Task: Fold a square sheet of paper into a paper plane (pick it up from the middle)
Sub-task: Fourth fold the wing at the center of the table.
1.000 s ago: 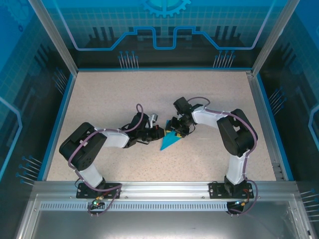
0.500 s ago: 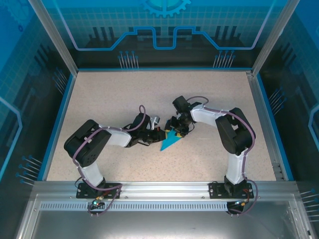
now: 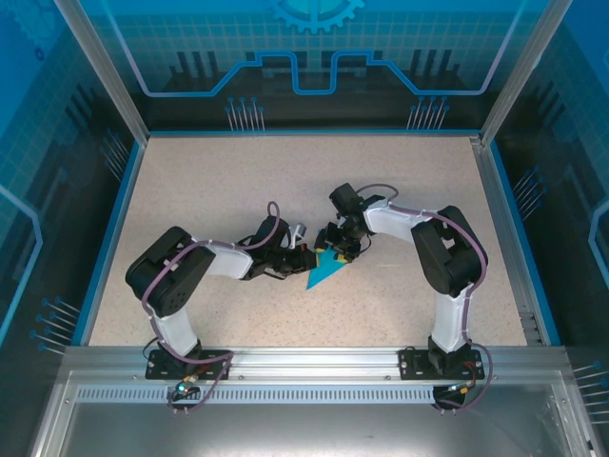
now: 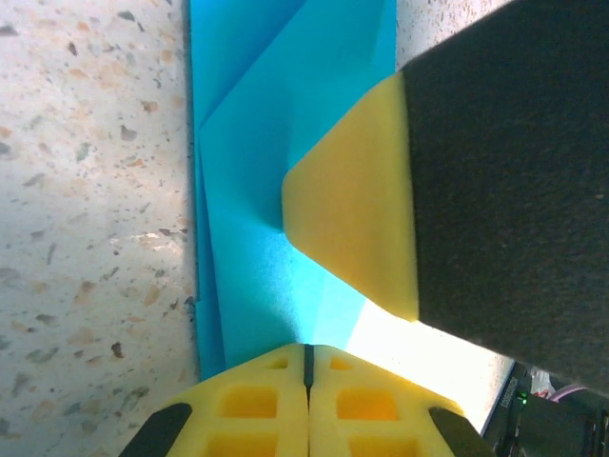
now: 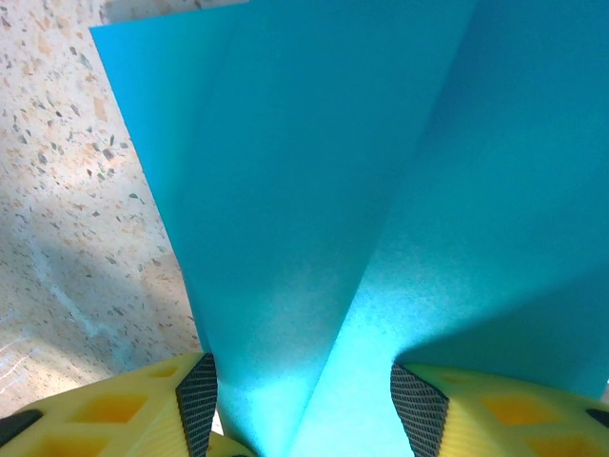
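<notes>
1. At the middle of the table (image 3: 238, 181), the paper plane (image 3: 322, 273) lies with its point toward the near edge.
2. At its left edge, the left gripper (image 3: 306, 257) is clenched, its tips touching the paper.
3. Just beyond, the right gripper (image 3: 338, 249) is spread, straddling the wider end's crease.

The top camera sits high above and behind the arm bases, tilted down and forward, far enough back to take in the whole desk (image 3: 209, 190) and both arms. The left wrist camera rides just behind the left hand (image 4: 307, 354), looking along its closed fingers from very close at the paper plane (image 4: 257, 162). The right wrist camera looks past the parted fingers of the right hand (image 5: 300, 381), equally close. All three views share the paper plane at the desk's middle; the left wrist view also catches one finger of the right hand.
</notes>
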Controlling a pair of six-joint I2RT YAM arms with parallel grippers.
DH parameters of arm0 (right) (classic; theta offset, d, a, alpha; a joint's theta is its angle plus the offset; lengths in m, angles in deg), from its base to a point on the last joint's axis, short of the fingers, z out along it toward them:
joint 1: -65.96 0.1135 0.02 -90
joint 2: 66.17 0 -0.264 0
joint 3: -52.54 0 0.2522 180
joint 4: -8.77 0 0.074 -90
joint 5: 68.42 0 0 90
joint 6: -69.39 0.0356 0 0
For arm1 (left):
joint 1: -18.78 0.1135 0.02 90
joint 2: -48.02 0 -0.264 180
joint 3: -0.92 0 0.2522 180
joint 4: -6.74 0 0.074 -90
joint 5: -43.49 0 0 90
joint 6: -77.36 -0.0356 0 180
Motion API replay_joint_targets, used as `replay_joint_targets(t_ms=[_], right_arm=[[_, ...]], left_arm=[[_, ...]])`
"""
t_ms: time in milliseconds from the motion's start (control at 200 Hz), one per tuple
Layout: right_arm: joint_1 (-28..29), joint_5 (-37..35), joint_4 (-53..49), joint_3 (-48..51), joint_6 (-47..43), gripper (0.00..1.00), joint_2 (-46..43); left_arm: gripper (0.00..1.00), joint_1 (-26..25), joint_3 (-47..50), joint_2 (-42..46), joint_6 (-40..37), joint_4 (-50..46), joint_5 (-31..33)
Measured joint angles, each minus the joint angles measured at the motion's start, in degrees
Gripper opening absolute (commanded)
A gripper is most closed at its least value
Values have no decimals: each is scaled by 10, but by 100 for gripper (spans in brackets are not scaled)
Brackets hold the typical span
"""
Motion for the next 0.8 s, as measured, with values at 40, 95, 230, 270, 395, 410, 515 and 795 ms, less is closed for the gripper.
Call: replay_joint_targets(t_ms=[40, 95, 230, 270, 395, 410, 515, 795], right_arm=[[0, 0, 1, 1, -1, 58, -1], [0, 0, 2, 2, -3, 58, -3], [0, 2, 12, 10, -9, 58, -11], [0, 2, 16, 14, -9, 57, -13], [-1, 2, 26, 24, -12, 55, -18], [-1, 2, 27, 25, -12, 55, -19], [-2, 1, 38, 35, -12, 53, -24], [-5, -1, 37, 38, -9, 45, -24]], left_arm=[[6, 0, 0, -1, 0, -1, 0], [6, 0, 0, -2, 0, -2, 0], [6, 0, -3, -3, 0, -8, 0], [6, 0, -3, -4, 0, -8, 0], [6, 0, -5, -7, 0, -10, 0], [6, 0, -5, -7, 0, -10, 0], [5, 0, -9, -11, -1, -15, 0], [5, 0, -11, -11, -5, -20, 1]])
